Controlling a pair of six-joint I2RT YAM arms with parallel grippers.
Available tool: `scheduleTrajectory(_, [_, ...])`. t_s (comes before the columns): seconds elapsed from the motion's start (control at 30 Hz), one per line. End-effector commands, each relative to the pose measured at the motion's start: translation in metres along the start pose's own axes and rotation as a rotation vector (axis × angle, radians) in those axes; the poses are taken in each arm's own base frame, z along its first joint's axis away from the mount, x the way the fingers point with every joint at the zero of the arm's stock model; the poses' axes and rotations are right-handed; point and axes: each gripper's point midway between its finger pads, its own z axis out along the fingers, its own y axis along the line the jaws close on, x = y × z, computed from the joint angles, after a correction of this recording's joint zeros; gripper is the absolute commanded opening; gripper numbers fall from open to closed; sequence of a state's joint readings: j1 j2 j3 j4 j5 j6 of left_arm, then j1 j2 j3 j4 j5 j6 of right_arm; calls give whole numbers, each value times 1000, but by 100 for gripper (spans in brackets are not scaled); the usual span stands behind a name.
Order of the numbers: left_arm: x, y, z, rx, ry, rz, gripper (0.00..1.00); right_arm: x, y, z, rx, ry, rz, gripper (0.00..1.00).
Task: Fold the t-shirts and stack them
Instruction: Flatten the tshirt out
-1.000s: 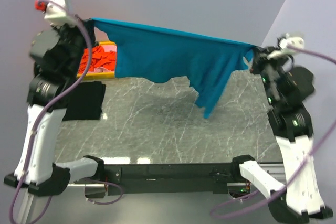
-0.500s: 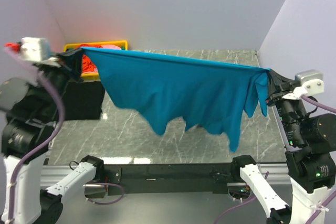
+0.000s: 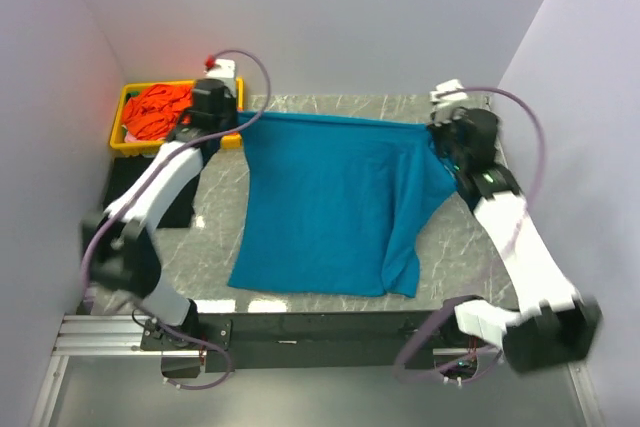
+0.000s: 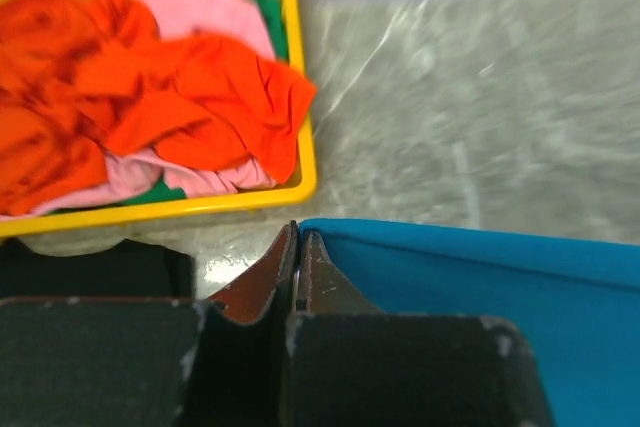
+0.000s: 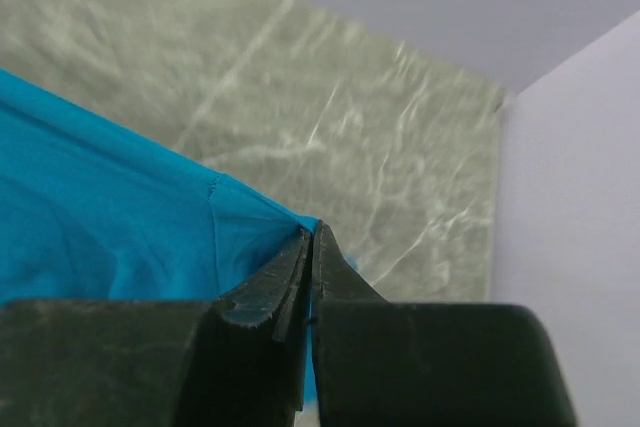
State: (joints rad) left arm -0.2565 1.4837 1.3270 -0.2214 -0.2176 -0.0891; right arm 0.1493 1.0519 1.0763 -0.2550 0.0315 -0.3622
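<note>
Left hand (image 4: pixel 299 234) and right hand (image 5: pixel 310 239) each pinch a far corner of the spread teal t-shirt (image 3: pixel 320 197).

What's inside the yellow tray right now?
Crumpled orange-red t-shirt cloth fills most of the yellow tray, lying over a pink shirt and a green shirt that peek out at its edges. Whatever is beneath is covered, so the count is unclear.

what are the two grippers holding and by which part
Both pinch the teal t-shirt: left gripper its far left corner, right gripper its far right corner.
</note>
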Motion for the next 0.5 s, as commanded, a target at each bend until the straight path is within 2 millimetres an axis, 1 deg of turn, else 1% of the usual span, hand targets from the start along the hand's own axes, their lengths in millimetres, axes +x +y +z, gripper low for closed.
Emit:
scheduleTrajectory(0.0, [-10, 27, 58, -151, -71, 14, 1, 11, -23, 64, 137, 5, -15, 3])
scheduleTrajectory(0.03, [-5, 27, 71, -159, -60, 18, 1, 22, -25, 77, 159, 44, -13, 2])
scheduleTrajectory(0.07, [-12, 25, 82, -161, -73, 16, 1, 44, -19, 106, 158, 99, -22, 2])
scheduleTrajectory(0.1, [12, 22, 107, -165, -23, 27, 1, 42, -22, 118, 170, 104, -32, 1])
scheduleTrajectory(0.13, [15, 20, 117, -165, -16, 27, 1, 48, -21, 131, 171, 124, -39, 1])
scheduleTrajectory(0.17, [9, 17, 126, -160, -31, 20, 1, 60, -20, 152, 176, 159, -50, 1])
scheduleTrajectory(0.2, [29, 15, 141, -158, 9, 29, 1, 66, -18, 162, 175, 175, -62, 1])
scheduleTrajectory(0.27, [20, 12, 153, -158, -34, 18, 1, 73, -20, 178, 193, 185, -77, 1])
scheduleTrajectory(0.3, [30, 12, 162, -160, -21, 23, 1, 83, -18, 192, 196, 207, -82, 2])
scheduleTrajectory(0.33, [30, 11, 165, -163, -28, 21, 2, 85, -19, 199, 205, 212, -84, 5])
scheduleTrajectory(0.37, [23, 12, 169, -171, -55, 18, 3, 88, -23, 210, 239, 223, -81, 6])
scheduleTrajectory(0.4, [27, 12, 173, -176, -53, 19, 5, 88, -27, 215, 263, 226, -68, 8])
scheduleTrajectory(0.47, [18, 15, 176, -193, -80, 10, 20, 82, -36, 225, 320, 230, -42, 29])
